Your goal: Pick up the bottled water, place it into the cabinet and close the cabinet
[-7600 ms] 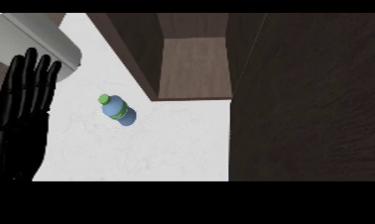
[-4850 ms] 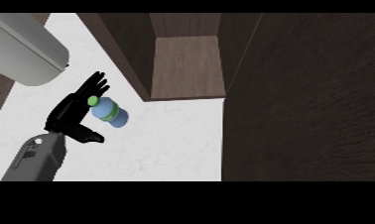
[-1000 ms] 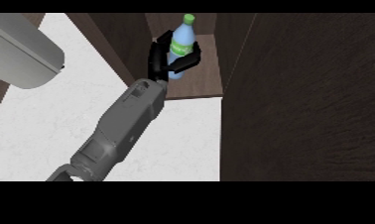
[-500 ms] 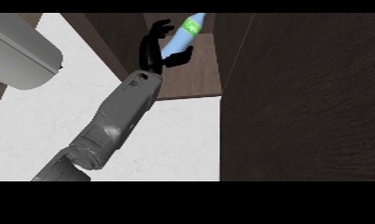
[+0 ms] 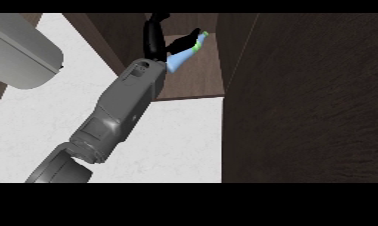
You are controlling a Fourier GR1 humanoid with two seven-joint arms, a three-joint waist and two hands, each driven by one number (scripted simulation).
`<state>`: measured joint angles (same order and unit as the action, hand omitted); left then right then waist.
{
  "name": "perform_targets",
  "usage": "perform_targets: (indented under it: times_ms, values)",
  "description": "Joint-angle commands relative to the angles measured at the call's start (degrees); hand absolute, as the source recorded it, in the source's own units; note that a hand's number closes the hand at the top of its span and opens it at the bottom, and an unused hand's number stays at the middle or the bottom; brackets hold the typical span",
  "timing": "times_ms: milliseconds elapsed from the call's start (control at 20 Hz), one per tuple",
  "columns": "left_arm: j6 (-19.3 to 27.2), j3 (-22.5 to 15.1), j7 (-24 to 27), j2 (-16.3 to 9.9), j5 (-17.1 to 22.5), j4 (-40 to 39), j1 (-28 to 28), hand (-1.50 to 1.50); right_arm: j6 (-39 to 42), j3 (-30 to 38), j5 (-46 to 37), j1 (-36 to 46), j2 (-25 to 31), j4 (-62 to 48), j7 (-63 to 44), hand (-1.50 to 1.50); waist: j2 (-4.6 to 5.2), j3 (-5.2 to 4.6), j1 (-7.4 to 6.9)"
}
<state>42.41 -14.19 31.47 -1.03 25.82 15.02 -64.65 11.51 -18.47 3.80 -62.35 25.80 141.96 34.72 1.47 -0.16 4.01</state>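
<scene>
Bottled water (image 5: 182, 57) inside the open cabinet (image 5: 193, 77), on its side, green cap toward upper right, pale blue body toward lower left. Let go; contact with the wooden shelf cannot be told. Left hand (image 5: 156, 40) reaching into the cabinet, black fingers and thumb open, off the bottle, upper part of the hand cut off at the view's top. Grey left forearm (image 5: 122, 107) stretched diagonally from lower left up to the cabinet opening, crossing the white counter (image 5: 184, 145). Cabinet door (image 5: 303, 100) standing open, dark wood, filling the view's right side, its edge just beside the shelf. Dark cabinet side panel (image 5: 103, 37) left of the hand. Rounded grey object (image 5: 26, 52) at upper left, resting on the counter, well apart from the cabinet; identity cannot be told. Right hand not seen in the head view. Bottle not yet standing upright; door not yet closed.
</scene>
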Motion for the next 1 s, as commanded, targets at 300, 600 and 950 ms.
perform_targets:
  times_ms: [300,600,950]
  values:
    - [-15.99,4.21,9.27,1.01,7.58,5.47,1.19,1.50,0.75,-1.64,2.10,2.06,-0.75,1.31,-1.90,-1.50,-0.32,0.10,0.01]
    - [-16.57,-1.80,6.25,1.02,11.14,13.05,5.84,1.50,-1.28,-4.34,-1.88,-0.30,-0.91,8.15,-6.16,-1.50,-1.50,0.08,-1.72]
    - [-27.24,-11.25,3.54,1.03,17.90,26.78,16.84,-1.50,-2.70,-7.43,-3.87,-1.40,-0.15,10.90,-8.16,-1.50,-1.89,-0.02,-2.39]
